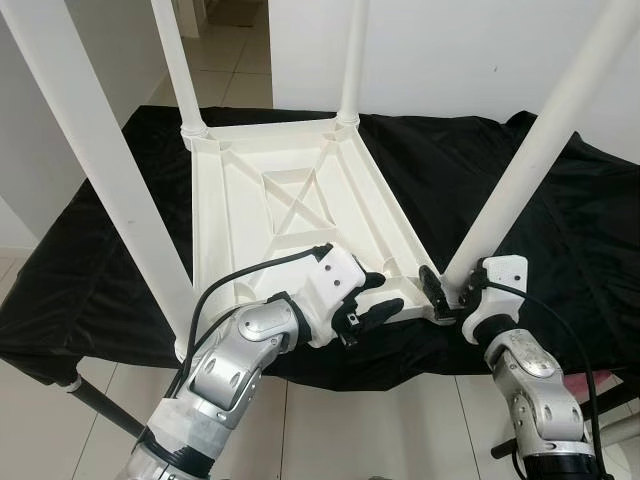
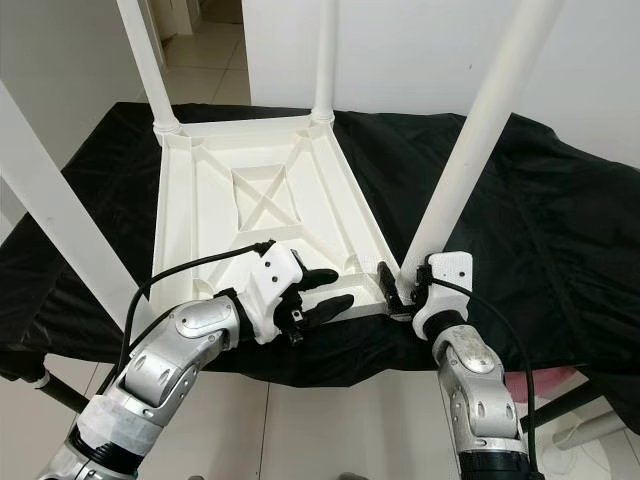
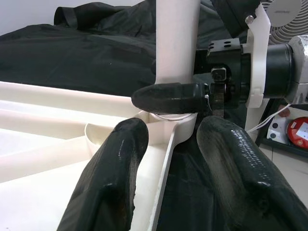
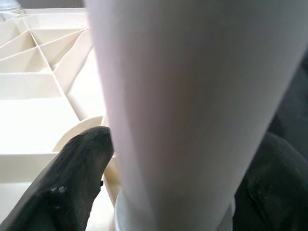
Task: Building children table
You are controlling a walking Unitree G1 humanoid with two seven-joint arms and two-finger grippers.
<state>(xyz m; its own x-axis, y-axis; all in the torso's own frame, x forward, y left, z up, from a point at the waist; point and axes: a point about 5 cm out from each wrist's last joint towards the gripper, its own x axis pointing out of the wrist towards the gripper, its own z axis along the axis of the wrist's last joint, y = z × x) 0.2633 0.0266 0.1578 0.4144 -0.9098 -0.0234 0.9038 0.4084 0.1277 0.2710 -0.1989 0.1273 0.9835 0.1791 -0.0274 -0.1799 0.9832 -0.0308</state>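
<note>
Now the right gripper (image 1: 447, 292) clamps the table leg (image 1: 520, 185) between its fingers. Left gripper (image 1: 372, 300) fingers spread apart over the tabletop (image 1: 290, 200) edge.

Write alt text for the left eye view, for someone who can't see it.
An upside-down white plastic table top lies on a black cloth with four white legs standing up from its corners. The right gripper clasps the base of the near right leg, while the left gripper rests open on the top's near edge.
</note>
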